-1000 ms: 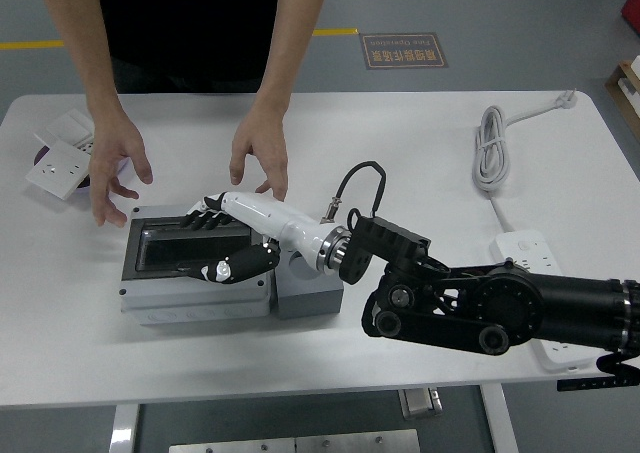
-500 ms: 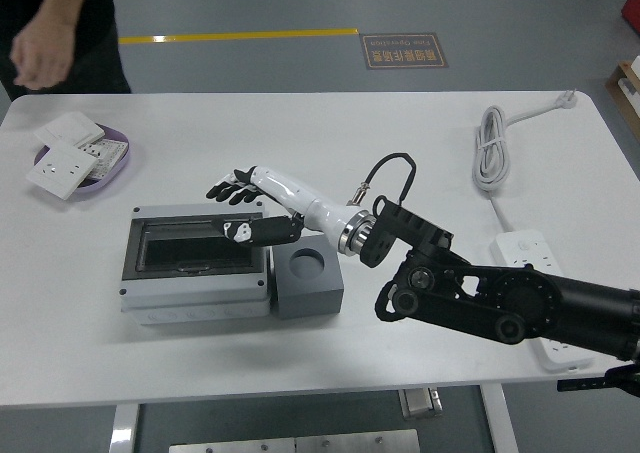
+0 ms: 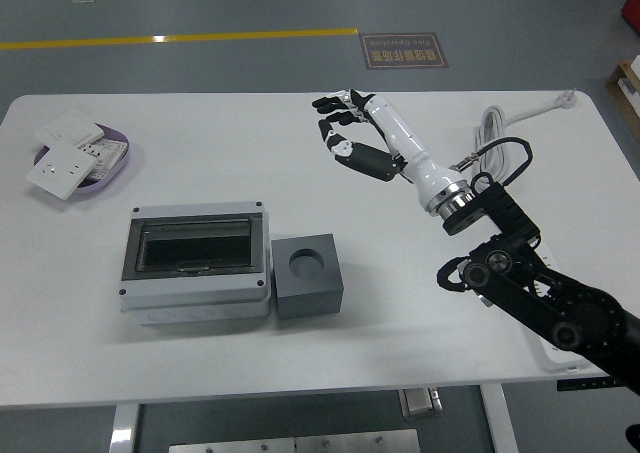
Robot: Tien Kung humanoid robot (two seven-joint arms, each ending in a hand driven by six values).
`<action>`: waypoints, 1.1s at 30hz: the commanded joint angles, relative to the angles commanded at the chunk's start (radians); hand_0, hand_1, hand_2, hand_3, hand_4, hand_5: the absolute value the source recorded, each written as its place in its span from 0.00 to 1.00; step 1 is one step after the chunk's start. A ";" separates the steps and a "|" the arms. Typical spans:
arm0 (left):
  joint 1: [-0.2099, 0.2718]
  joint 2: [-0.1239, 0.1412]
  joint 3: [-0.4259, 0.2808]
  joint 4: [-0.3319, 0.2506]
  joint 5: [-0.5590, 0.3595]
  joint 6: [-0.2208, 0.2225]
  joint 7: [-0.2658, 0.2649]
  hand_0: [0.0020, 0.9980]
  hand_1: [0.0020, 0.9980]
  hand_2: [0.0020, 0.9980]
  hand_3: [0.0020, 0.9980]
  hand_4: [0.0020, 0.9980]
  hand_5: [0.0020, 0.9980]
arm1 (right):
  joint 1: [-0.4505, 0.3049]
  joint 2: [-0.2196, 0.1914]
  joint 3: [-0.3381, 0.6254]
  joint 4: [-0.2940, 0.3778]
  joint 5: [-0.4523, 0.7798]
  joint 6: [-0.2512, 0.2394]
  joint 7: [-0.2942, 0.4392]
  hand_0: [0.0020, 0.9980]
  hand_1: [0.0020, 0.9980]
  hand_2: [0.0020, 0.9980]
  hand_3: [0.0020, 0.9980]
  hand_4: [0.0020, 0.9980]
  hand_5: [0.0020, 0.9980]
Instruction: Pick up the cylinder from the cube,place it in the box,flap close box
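Note:
A grey box point(image 3: 196, 266) sits at the table's left middle with its clear flap lying shut over the top. A dark grey cube point(image 3: 308, 276) stands against its right side; the round hole in the cube's top is empty. The cylinder is not in sight. My right hand point(image 3: 340, 125) is raised over the table's far middle, well away from box and cube, with fingers half curled and holding nothing. The left arm is out of view.
A purple dish point(image 3: 122, 163) with white wall sockets sits at the far left. A coiled white cable point(image 3: 492, 148) lies at the far right. No person is in view.
My right hand lifted off the box and swung up and right to the far middle. The person stepped back from the table and left the view.

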 joint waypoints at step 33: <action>0.000 -0.017 0.017 0.000 -0.004 -0.003 -0.004 0.92 0.85 0.86 0.95 0.00 0.00 | -0.322 0.107 0.390 -0.068 0.292 0.077 0.206 0.75 0.69 0.70 0.67 0.75 0.47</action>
